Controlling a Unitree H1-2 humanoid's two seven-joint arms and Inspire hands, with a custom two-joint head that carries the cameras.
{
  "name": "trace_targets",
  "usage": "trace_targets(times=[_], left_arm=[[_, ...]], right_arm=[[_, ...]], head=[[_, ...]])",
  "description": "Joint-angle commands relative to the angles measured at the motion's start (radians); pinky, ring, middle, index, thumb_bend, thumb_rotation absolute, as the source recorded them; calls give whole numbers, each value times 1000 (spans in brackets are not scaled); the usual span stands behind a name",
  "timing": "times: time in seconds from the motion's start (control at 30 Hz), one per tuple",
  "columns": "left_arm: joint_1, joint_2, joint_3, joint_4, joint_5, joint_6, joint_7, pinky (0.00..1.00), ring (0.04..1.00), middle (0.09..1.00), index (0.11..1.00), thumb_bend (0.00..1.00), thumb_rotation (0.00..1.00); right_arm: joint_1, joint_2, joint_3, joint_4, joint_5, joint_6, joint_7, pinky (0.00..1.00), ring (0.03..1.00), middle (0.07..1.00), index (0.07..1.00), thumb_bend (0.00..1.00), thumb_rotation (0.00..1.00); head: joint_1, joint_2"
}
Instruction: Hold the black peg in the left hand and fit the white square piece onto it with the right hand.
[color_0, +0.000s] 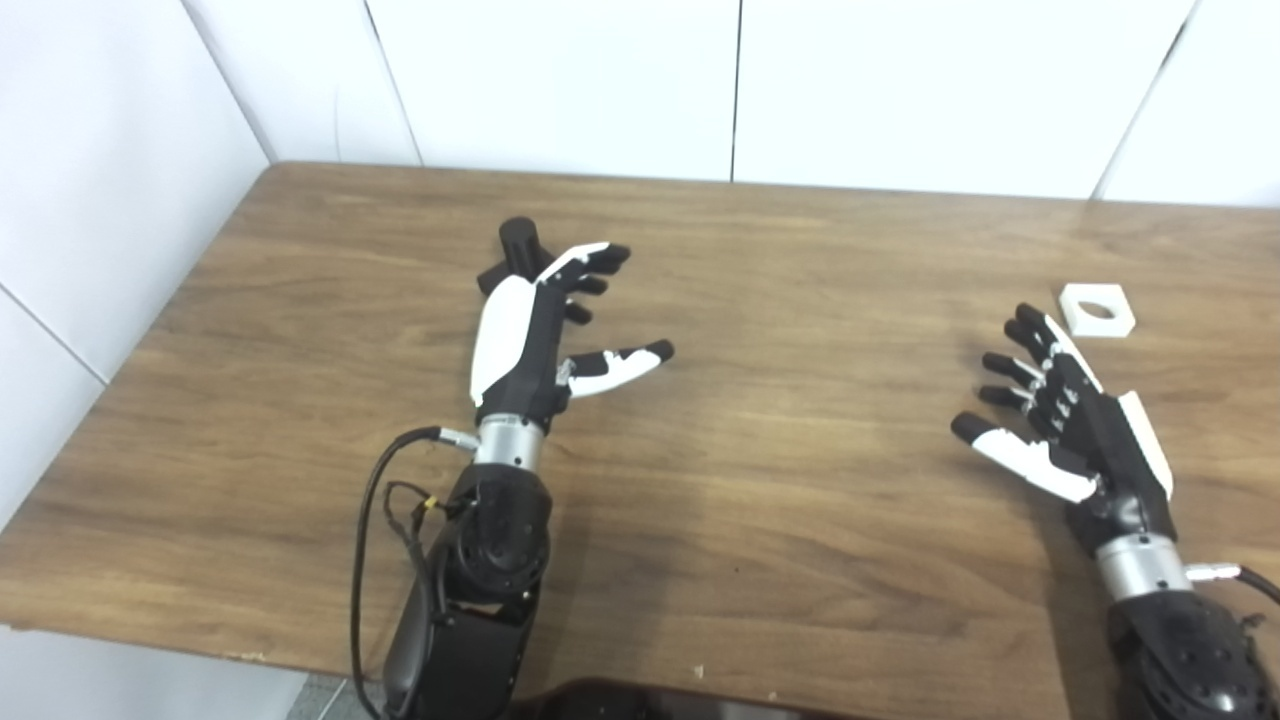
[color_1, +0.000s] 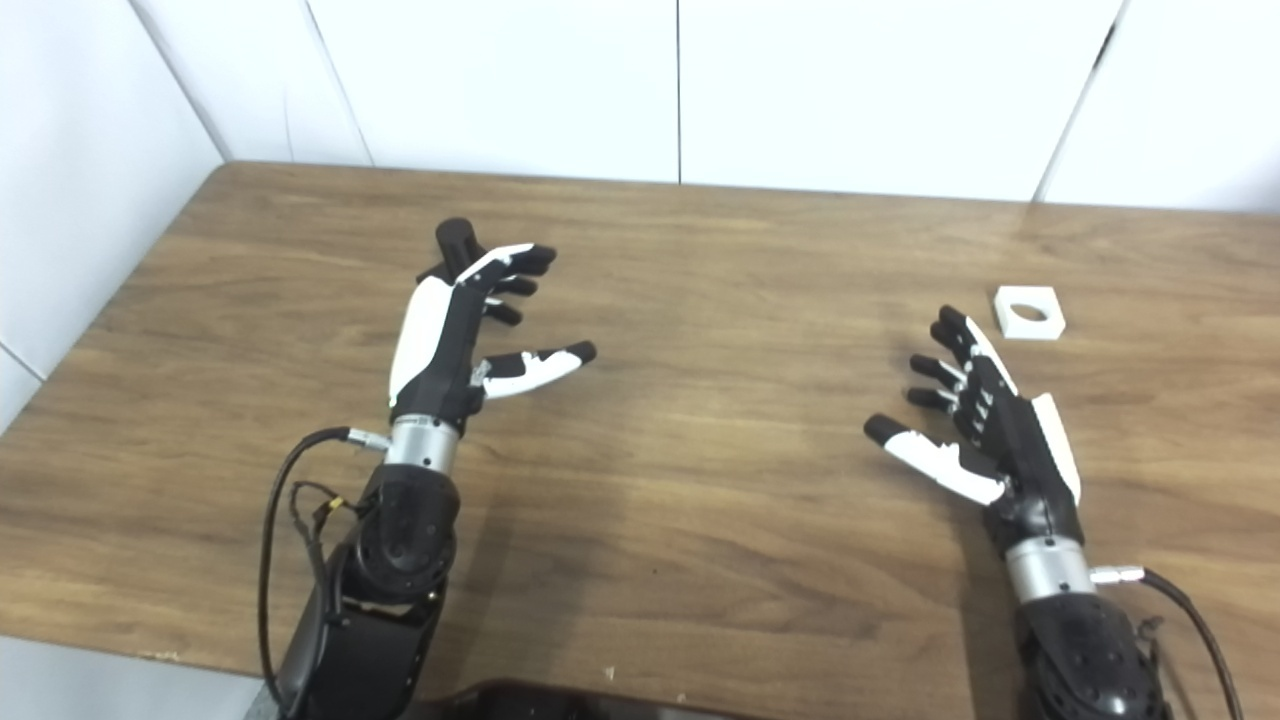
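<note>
**Both hands open, neither part picked up yet**

On a brown wooden table (color_0: 800, 520), the left hand (color_0: 540, 330) hovers with fingers spread, holding nothing. The black peg (color_0: 518, 245) stands just behind its fingertips, partly hidden. Well apart to the right, the right hand (color_0: 1070, 420) is also spread and unladen, its fingertips near the white square piece (color_0: 1097, 309), which lies flat with its round hole upward. This looks like the reaching step. Next, each hand likely needs to close around its own part.
</note>
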Motion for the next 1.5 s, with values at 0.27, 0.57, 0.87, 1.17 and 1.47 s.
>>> trace_targets(times=[0.27,0.57,0.87,1.17,1.47], left_arm=[[-110,49,39,-12,97,54,69,595,749,784,721,728,181],[-187,109,71,14,106,85,82,607,759,779,709,730,219],[-239,157,91,55,104,123,85,601,760,793,717,725,219],[-268,200,80,114,133,152,86,580,753,807,702,714,241],[-299,248,25,151,221,238,63,748,846,862,720,768,335]], right_arm=[[-31,-13,-7,-2,18,-29,6,727,829,917,917,892,356],[-28,-17,-11,-4,24,-26,5,729,829,916,919,886,350],[-26,-22,-15,1,30,-32,9,727,824,918,918,873,338],[-22,-20,-17,-2,33,-37,10,725,814,919,920,875,340],[-15,-19,-20,-17,33,-28,7,716,809,920,920,874,341]], head=[[3,1],[2,1],[1,0],[-6,-5],[-11,-4]])
